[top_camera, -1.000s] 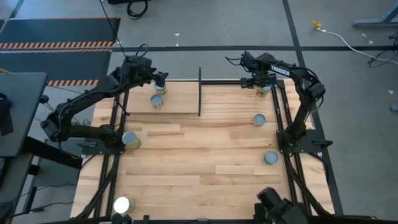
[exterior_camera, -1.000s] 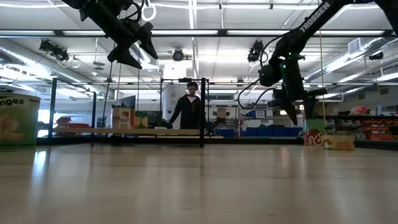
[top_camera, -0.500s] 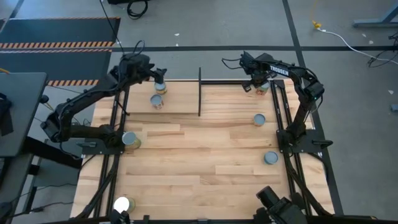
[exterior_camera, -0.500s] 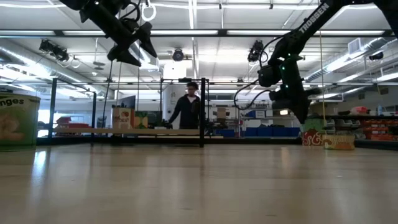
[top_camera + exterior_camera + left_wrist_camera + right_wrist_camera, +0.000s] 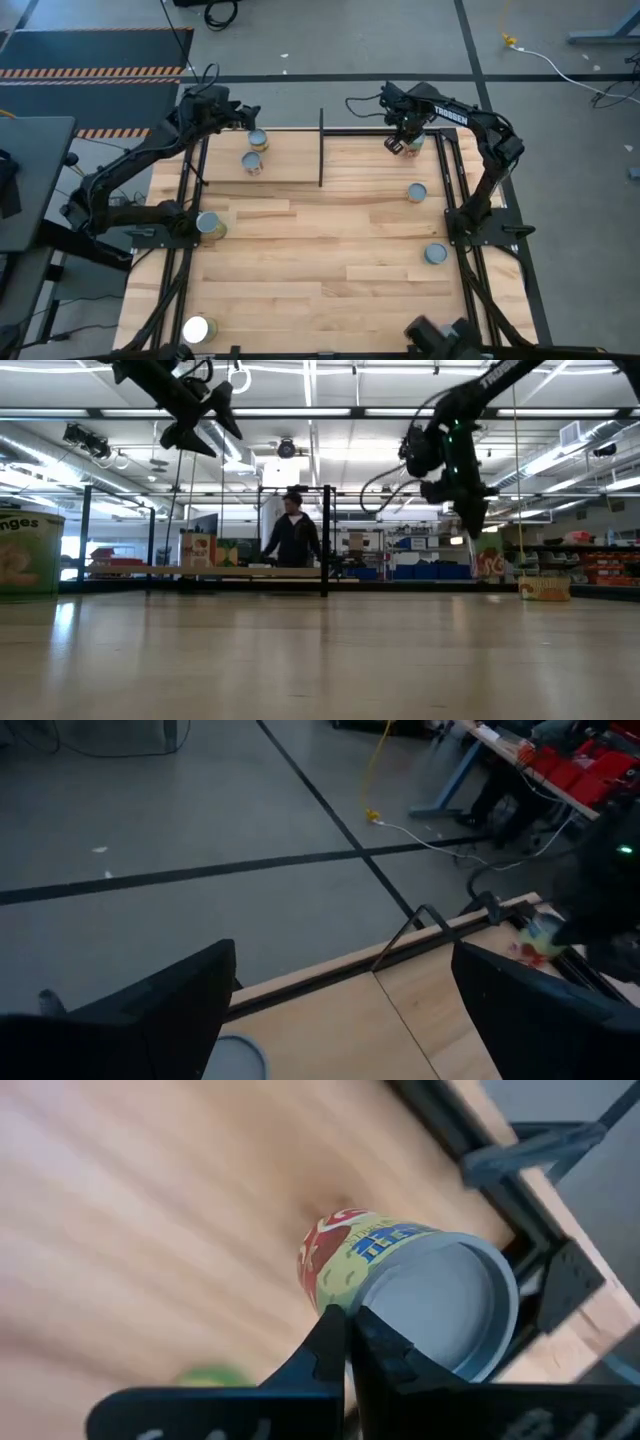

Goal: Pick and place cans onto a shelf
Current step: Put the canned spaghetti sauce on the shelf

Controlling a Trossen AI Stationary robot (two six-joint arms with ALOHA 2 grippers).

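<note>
7 cans show in the high view, 2 arms, 1 shelf.

On the shelf [image 5: 290,166], far-left part of the surface [image 5: 330,260]: 2 cans, a back can [image 5: 257,140] and a front can [image 5: 252,162] close together.

Off the shelf, 5 cans:
- left-edge can [image 5: 210,226], by the left arm's base
- glaring white-lid can [image 5: 197,328], near-left corner
- right-side can [image 5: 417,192]
- a nearer can [image 5: 435,254] by the right rail
- yellow/red-label can [image 5: 410,1280] at the far-right corner, tilted w/ lid toward the wrist cam

Right gripper [image 5: 400,141] is over that corner can. Its jaws are pressed together, w/ tips at the lid's rim. They pinch the rim. In the low view the label seems off the surface, but that's not certain.

Left gripper [image 5: 342,958] hangs above the shelf's far edge, just behind the back can. Its jaws are spread wide w/ nothing between them.

In the way: a black upright rod [image 5: 321,148] at the shelf's right end stands between the two arms' areas. Black frame rails [image 5: 458,200] run along both sides of the surface.

Beyond: 1 person [image 5: 292,540] in dark top stands behind the surface in the low view. There's a green-labelled can [image 5: 25,555] at left on the surface, striped floor tape [image 5: 100,72] and a yellow cable [image 5: 514,42].
</note>
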